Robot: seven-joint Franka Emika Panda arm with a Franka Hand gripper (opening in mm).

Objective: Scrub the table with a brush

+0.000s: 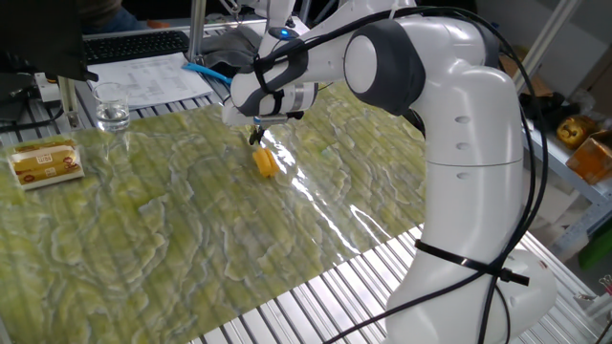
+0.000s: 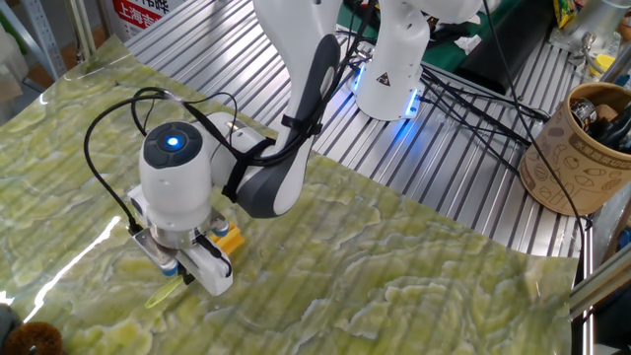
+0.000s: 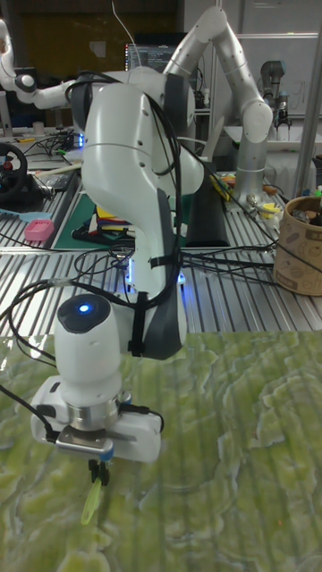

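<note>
i read one fixed view from the arm's side, the other high opposite, the tall one low and close, facing the base; all share the gripper (image 1: 256, 131) over the table (image 2: 414, 286).
</note>
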